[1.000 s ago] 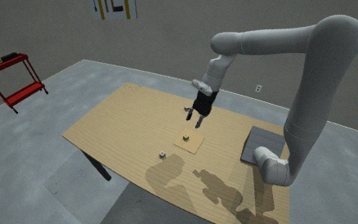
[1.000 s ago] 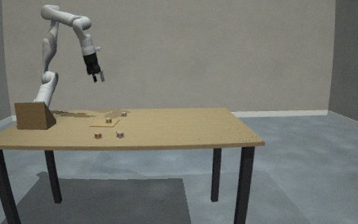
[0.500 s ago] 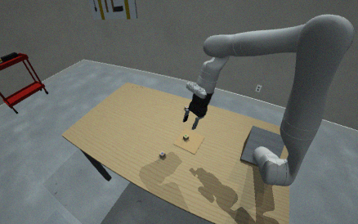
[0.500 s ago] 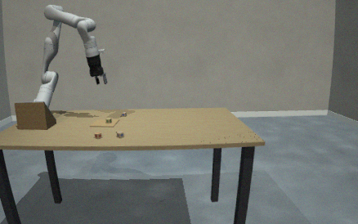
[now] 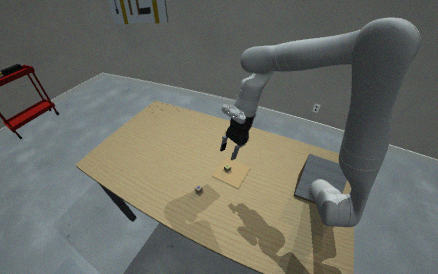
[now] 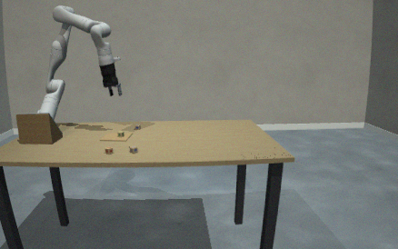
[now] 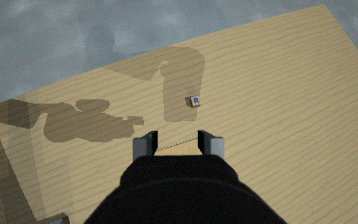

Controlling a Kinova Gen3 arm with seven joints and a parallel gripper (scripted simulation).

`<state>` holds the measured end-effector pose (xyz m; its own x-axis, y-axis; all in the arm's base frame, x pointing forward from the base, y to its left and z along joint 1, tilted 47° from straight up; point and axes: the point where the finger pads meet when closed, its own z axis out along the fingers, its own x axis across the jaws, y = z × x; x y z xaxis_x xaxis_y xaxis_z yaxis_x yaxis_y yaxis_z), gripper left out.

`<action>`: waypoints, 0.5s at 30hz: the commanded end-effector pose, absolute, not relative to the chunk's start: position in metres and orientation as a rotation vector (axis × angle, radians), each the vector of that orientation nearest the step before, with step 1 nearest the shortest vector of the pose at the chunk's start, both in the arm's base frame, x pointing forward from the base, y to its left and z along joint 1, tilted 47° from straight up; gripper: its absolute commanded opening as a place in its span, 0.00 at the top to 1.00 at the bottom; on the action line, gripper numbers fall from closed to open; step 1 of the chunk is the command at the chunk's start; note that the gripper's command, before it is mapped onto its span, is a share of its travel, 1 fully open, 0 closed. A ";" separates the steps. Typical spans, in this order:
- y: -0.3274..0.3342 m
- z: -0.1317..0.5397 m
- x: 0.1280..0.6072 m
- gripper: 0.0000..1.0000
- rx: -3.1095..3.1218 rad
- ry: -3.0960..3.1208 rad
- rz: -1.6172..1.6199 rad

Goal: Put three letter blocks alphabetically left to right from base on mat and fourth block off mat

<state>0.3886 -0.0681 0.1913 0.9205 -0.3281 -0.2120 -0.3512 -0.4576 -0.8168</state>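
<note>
With its fingers spread wide and nothing between them, your gripper (image 5: 229,151) hangs well above the table (image 5: 150,145), pointing down over the mat's far edge. Look at the wrist view: both fingers frame a strip of mat, and beyond them a block marked R (image 7: 193,101) sits on bare wood inside the arm's shadow. From the top view you get one block (image 5: 227,168) resting on the mat (image 5: 239,177), near its far side. From the exterior view you can count two more blocks off the mat toward the table's near edge, an orange-sided one (image 6: 109,150) and a grey one (image 6: 133,149), close together. Their top letters are too small to read. Red cart (image 5: 24,73) stands by the wall, well apart
</note>
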 end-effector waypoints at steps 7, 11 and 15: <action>-0.063 0.185 0.399 0.00 -2.107 0.485 0.037; -0.061 0.185 0.398 0.00 -2.106 0.484 0.040; -0.055 0.182 0.405 0.00 -2.121 0.475 0.045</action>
